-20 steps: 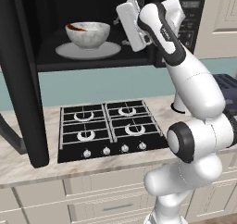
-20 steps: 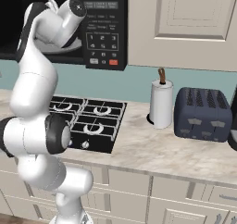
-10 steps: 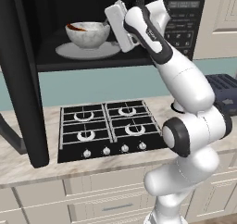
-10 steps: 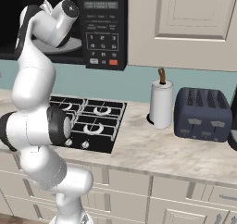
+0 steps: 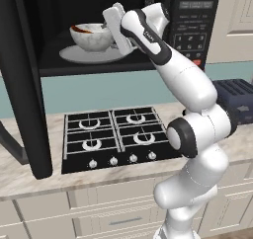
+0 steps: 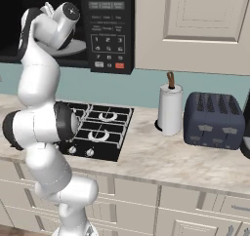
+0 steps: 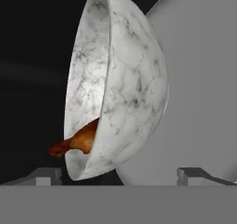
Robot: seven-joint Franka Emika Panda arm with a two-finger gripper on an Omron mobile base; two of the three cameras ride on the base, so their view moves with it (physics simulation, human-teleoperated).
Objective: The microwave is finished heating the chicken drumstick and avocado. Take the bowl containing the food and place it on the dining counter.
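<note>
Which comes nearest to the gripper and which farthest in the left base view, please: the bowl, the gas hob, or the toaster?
1. The bowl, just left of the gripper, on the turntable plate inside the microwave.
2. The gas hob, down on the counter below.
3. The toaster, far right against the wall.

The bowl [image 7: 125, 93] was finished like polished white-grey marbled stone, smooth and faintly glossy. The plate [image 7: 203, 102] beneath it looked matt, plain pale grey. The drumstick [image 7: 78, 142] showed a glazed reddish-brown skin. The microwave [image 5: 195, 20] was cased in black with a slight sheen. The worktop [image 6: 166, 157] appeared as beige veined stone.
</note>
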